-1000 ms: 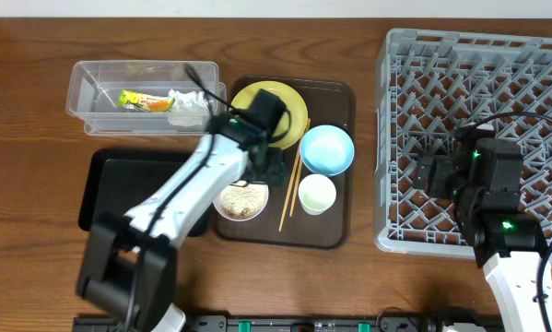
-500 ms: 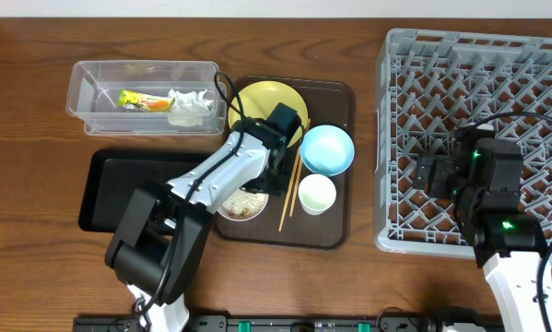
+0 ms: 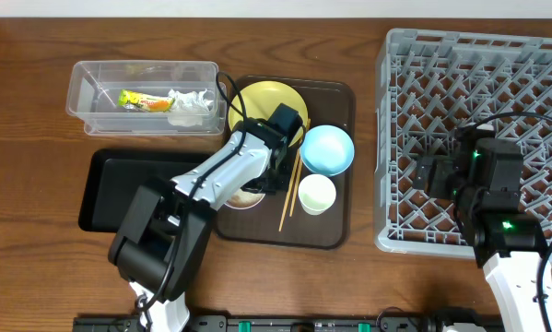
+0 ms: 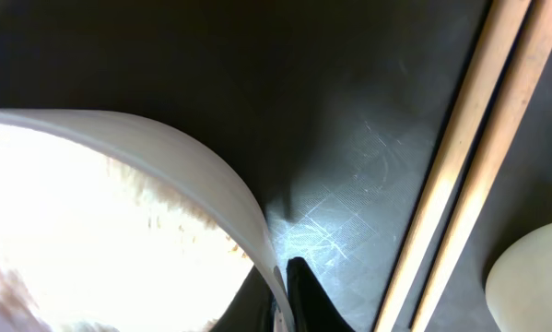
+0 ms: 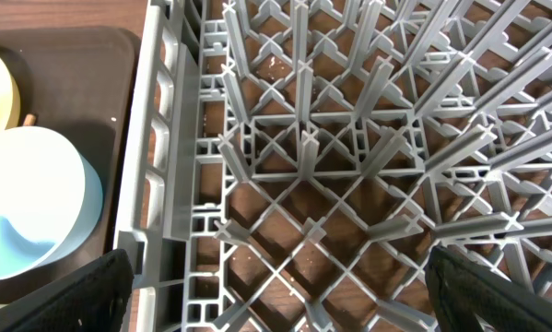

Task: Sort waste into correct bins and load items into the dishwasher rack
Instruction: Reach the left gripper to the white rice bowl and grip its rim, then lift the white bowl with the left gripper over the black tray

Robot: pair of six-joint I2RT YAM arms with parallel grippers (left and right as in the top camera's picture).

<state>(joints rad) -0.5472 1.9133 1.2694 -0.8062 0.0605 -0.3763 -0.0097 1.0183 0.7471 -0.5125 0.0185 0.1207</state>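
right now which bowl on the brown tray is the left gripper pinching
The white bowl of beige crumbs, rim pinched by the left gripper; the light blue bowl stands untouched.

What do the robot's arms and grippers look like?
The left arm and right arm have white shells with black joints and wrist housings. Black cables loop beside them. Green lights glow on the right arm. The left gripper and right gripper are black, two-fingered.
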